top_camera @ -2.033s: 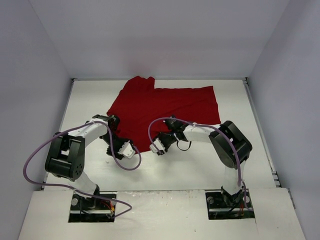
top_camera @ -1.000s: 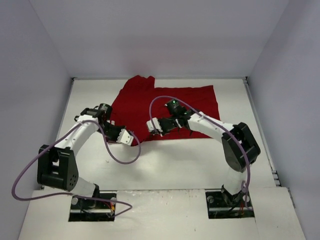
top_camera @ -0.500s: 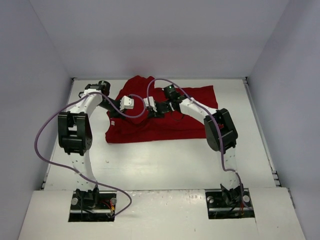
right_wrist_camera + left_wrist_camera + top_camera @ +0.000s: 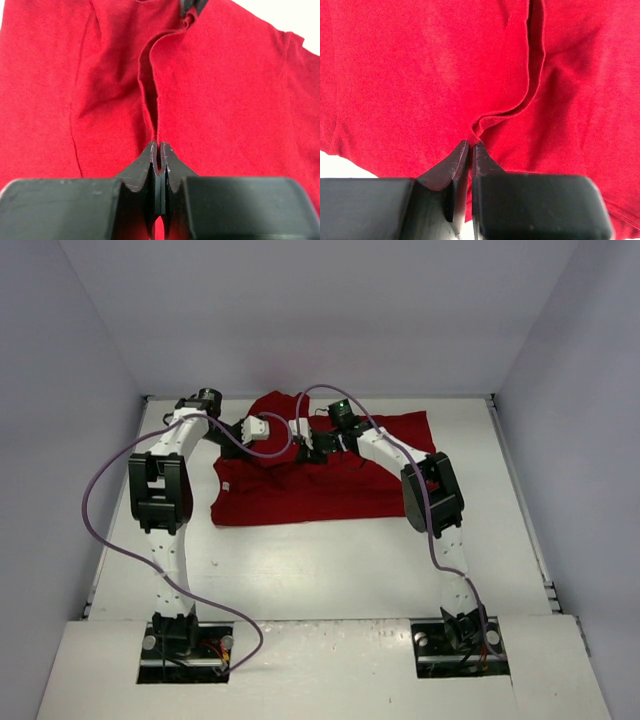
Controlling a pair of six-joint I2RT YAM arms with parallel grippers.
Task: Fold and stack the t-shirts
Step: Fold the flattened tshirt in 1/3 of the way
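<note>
The dark red t-shirt [image 4: 300,495] lies on the far half of the white table, its near part folded back over the rest. Both arms reach far out over it. My left gripper [image 4: 270,434] is shut on a fold of the shirt's hem [image 4: 485,122]; in the left wrist view the left gripper [image 4: 471,144] pinches the cloth at its tips. My right gripper [image 4: 291,440] is shut on the same hem a short way along; in the right wrist view the right gripper [image 4: 159,145] holds the edge [image 4: 150,85], with the left gripper's dark fingers [image 4: 192,7] at the top.
White walls enclose the table [image 4: 330,570] on three sides, close behind the shirt. Purple cables [image 4: 100,500] loop from both arms. The arm bases [image 4: 185,645] sit at the near edge.
Both grippers have carried the shirt's near edge away from the bases toward the back wall, folding the cloth over itself. The arms now stretch out much farther.
</note>
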